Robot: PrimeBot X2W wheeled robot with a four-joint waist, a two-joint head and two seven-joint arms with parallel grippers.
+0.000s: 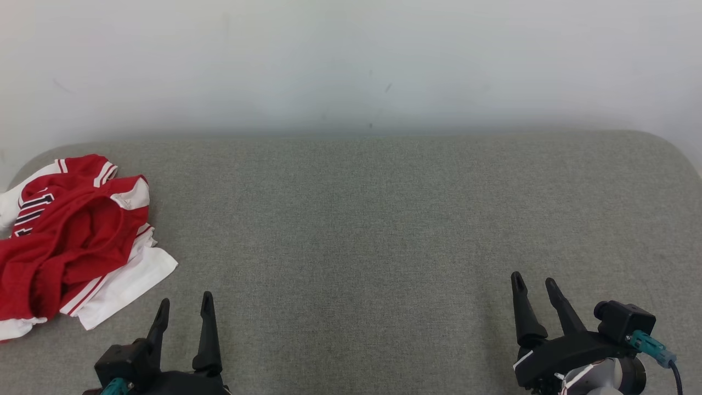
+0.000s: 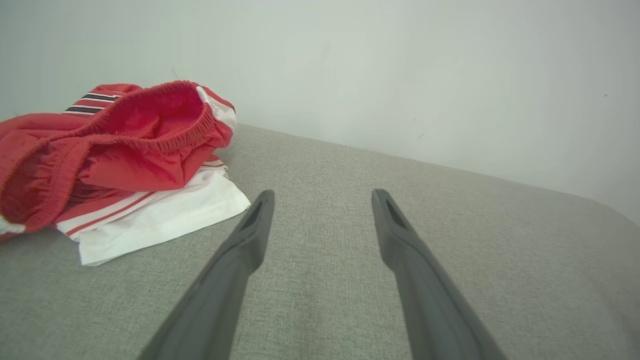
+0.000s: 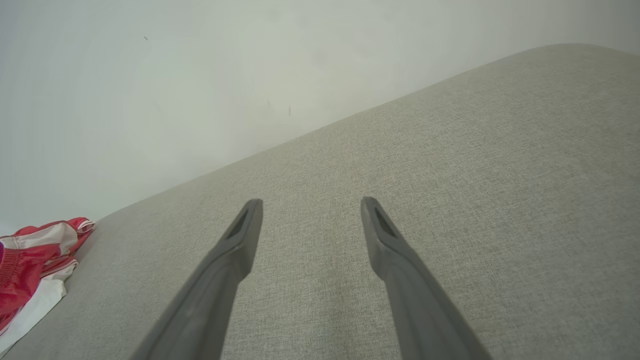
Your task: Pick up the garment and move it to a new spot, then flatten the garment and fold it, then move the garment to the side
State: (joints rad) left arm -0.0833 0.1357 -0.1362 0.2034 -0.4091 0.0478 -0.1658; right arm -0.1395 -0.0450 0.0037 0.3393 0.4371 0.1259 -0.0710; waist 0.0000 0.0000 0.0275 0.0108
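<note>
Lying crumpled at the left end of the grey cushion (image 1: 384, 219), the garment (image 1: 71, 236) is red and white, waistband gaping; the left gripper (image 1: 185, 299) is near its white hem, fingers spread, empty; the right gripper (image 1: 533, 278) is well apart, likewise spread and empty.

Right end effector (image 3: 311, 202): fingers spread, nothing between
Desk (image 3: 500, 175): grey fabric top
Garment (image 3: 30, 265): red and white, crumpled, left edge
Wall (image 3: 150, 75): pale, behind
</note>
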